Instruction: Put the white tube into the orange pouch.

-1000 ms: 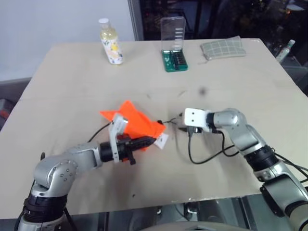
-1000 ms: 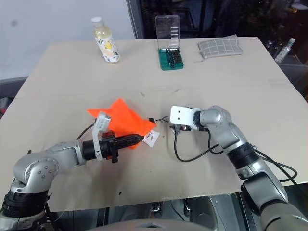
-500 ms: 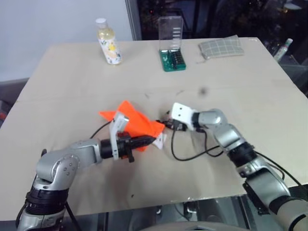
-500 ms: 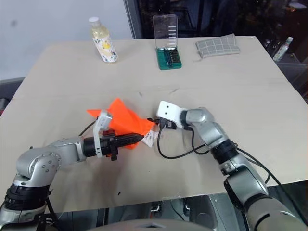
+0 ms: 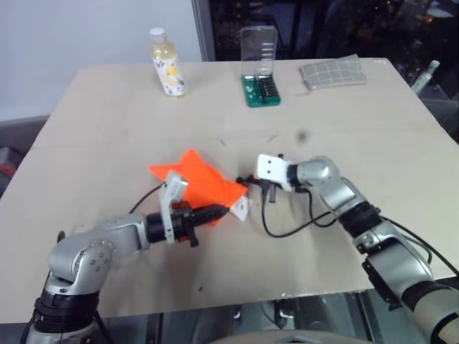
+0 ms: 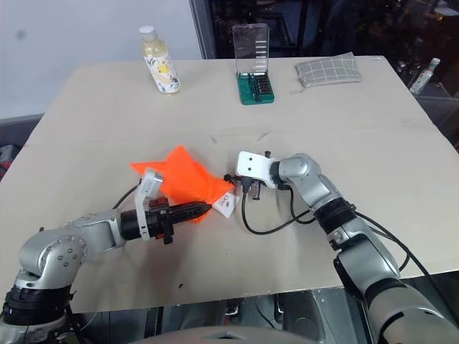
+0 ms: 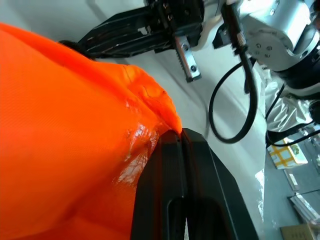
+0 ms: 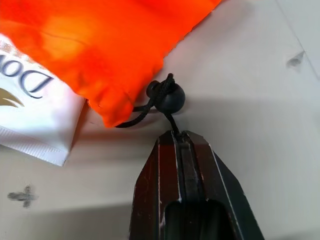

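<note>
The orange pouch lies crumpled at the table's middle left. The white tube lies partly inside its mouth, with the flat crimped end and gold print sticking out. My left gripper is shut on a fold of the pouch's fabric near the mouth. My right gripper is shut just below the black cord's bead, with the cord running in between its tips. It sits at the pouch's mouth from the right.
At the table's far edge stand a bottle of yellowish liquid, a green bit case with a clear lid and a grey checked pouch. A black cable loops under my right wrist.
My right gripper moved left to the pouch's mouth and closed on the cord by the bead. The left gripper kept its hold on the pouch.
</note>
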You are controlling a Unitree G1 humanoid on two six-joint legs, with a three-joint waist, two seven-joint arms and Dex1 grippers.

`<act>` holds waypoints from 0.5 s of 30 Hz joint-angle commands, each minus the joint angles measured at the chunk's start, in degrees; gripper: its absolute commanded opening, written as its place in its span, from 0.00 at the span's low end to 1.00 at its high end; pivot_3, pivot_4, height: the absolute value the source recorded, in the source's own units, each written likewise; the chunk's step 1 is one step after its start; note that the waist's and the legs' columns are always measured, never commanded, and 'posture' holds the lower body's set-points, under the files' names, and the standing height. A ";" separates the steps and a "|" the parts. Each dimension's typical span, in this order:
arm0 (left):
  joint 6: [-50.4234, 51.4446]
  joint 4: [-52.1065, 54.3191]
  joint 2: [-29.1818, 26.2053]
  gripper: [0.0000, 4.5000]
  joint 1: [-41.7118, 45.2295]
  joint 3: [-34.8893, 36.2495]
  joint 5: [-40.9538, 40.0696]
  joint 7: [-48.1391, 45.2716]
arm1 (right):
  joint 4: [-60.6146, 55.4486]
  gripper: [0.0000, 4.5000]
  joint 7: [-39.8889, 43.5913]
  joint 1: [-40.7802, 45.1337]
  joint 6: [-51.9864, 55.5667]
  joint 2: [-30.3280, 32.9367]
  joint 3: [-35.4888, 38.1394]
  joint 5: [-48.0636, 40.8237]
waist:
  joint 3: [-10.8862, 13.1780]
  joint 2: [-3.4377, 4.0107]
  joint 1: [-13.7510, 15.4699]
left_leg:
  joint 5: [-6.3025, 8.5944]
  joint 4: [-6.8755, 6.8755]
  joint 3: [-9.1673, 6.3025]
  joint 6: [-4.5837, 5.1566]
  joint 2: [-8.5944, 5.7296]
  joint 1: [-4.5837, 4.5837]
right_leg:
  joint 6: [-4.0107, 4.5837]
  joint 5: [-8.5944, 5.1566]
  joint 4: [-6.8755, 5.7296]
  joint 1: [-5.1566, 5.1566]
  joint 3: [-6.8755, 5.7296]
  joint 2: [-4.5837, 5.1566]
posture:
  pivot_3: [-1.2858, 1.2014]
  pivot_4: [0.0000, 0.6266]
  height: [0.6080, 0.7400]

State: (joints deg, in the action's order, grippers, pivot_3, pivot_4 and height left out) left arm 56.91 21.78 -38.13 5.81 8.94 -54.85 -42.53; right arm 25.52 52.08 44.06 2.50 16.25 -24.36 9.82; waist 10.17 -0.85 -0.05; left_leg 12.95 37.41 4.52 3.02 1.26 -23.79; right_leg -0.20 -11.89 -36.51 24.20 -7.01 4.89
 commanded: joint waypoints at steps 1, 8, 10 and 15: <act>-0.62 1.62 1.28 0.00 1.97 1.89 -3.52 -0.43 | -4.78 0.01 -7.53 -0.25 -0.40 1.93 3.72 2.61 | 0.03 -0.01 0.15 | 0.00 0.00 0.00 0.00 0.00 -0.04 | 0.00 0.00 -0.01 0.03 -0.01 0.00 | 0.52 0.24 1.00; 3.54 -3.96 8.62 0.00 12.28 7.10 -21.56 10.89 | -20.68 0.01 -19.00 2.75 1.01 3.81 11.64 5.06 | 0.10 -0.03 0.06 | -0.15 -0.02 -0.02 0.25 0.02 -0.08 | -0.02 0.00 -0.02 0.06 -0.01 -0.08 | 0.52 0.24 1.00; 3.53 -6.27 10.95 0.00 14.08 7.82 -25.63 14.11 | -23.78 0.01 -20.76 4.56 2.52 4.67 13.73 5.65 | 0.11 -0.05 0.11 | -0.16 -0.01 -0.02 0.26 0.03 -0.08 | -0.03 0.01 -0.03 0.05 0.00 -0.10 | 0.52 0.24 1.00; 3.28 -9.91 13.11 0.00 16.47 8.31 -31.87 19.28 | -26.43 0.01 -20.76 7.93 4.79 6.71 15.89 4.81 | 0.10 -0.08 -0.07 | -0.16 -0.01 0.01 0.29 0.02 -0.06 | -0.03 0.01 -0.02 0.04 0.02 -0.17 | 0.52 0.24 1.00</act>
State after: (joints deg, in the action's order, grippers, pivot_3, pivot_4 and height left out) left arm 60.87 12.03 -25.37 20.25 15.55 -82.70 -24.88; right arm 1.95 31.34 50.58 6.21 22.68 -10.11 15.58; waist 10.27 -0.93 -0.11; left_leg 12.79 37.40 4.53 3.31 1.28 -23.85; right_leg -0.22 -11.88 -36.53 24.24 -6.99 4.69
